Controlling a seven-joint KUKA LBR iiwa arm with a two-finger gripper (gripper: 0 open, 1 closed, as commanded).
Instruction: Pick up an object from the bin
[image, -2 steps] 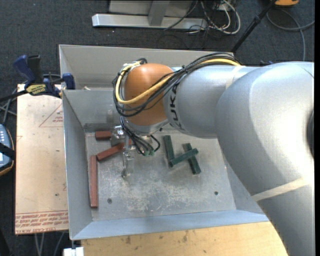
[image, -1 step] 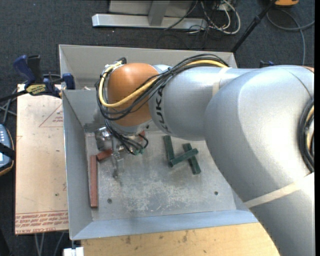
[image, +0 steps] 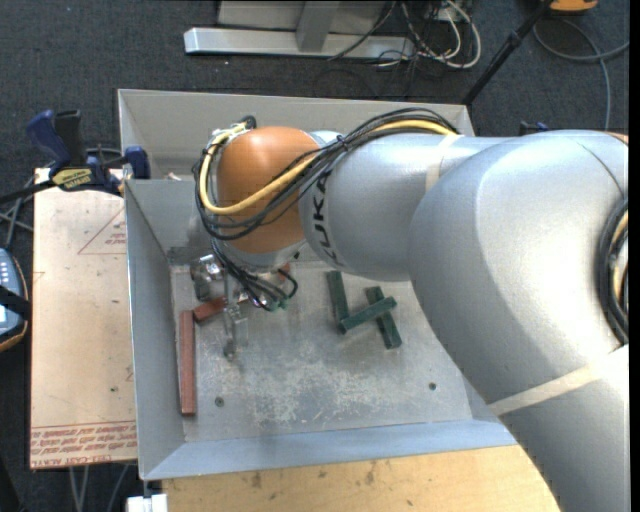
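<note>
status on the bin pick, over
Gripper low at left of bin, beside a small reddish block. Long reddish bar along left wall. Green sticks clear of it.

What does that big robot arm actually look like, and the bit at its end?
The arm is built from fat, rounded silver-grey segments with a smooth painted finish. Black lettering runs down one segment. At the wrist sits a glossy orange dome cover, and black and yellow cables loop over it. Under the dome is a small gripper of bare metal, with more thin wires bunched around it.
</note>
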